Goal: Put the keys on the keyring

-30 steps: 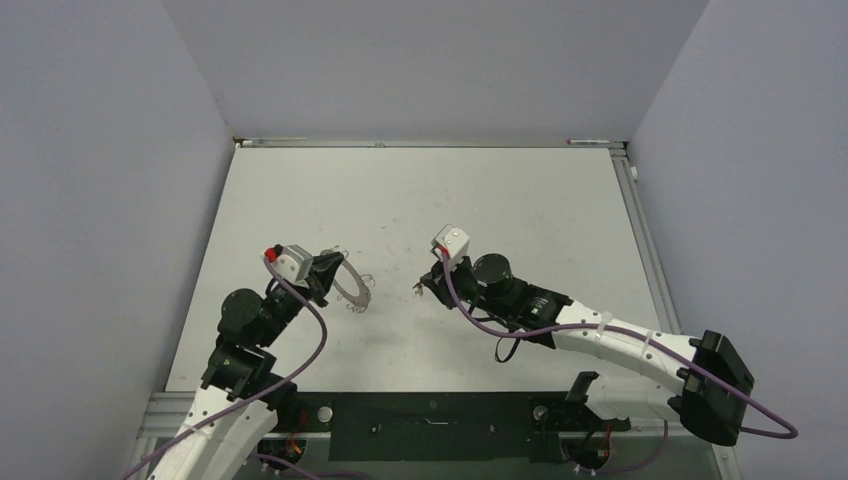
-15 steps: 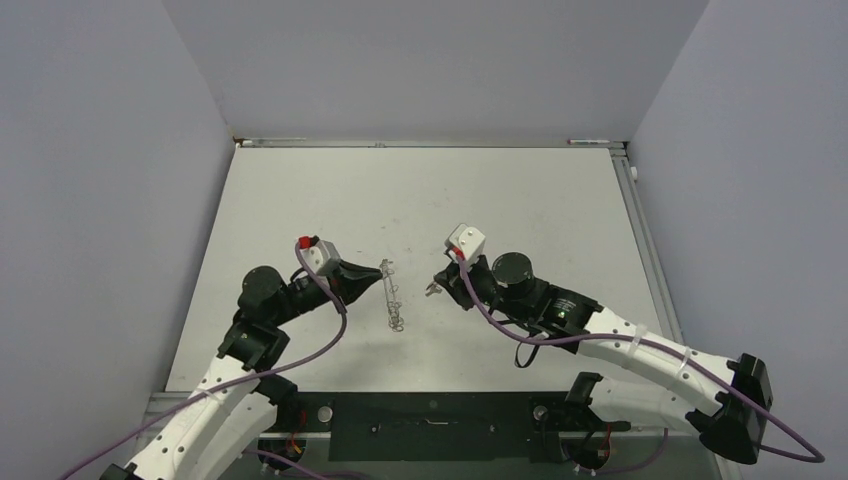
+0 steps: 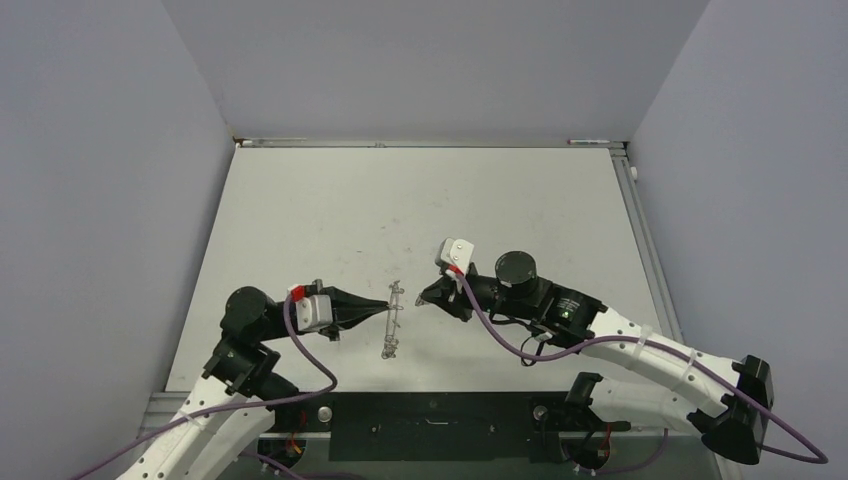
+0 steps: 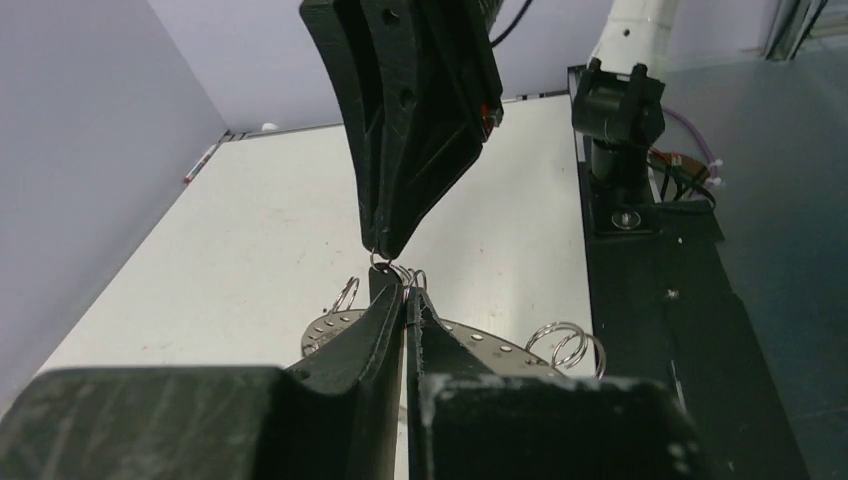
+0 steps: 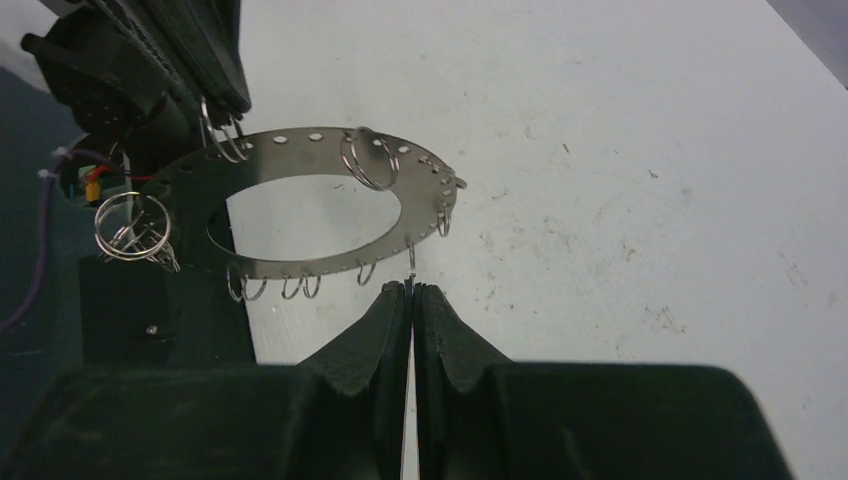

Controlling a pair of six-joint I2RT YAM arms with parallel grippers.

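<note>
**L claw**: fingers pressed together, pinching the rim of the keyring. The ring stands on edge over the tabletop. From above it is seen edge-on, long axis running near–far, flat face twd the R claw.

**R claw:** likewise pressed together, gripping a thin silvery sliver, the key; black head hidden. The key points straight at the ring's rim, tip just short of it, near the wire loops, across the hole from the L grip.
</note>
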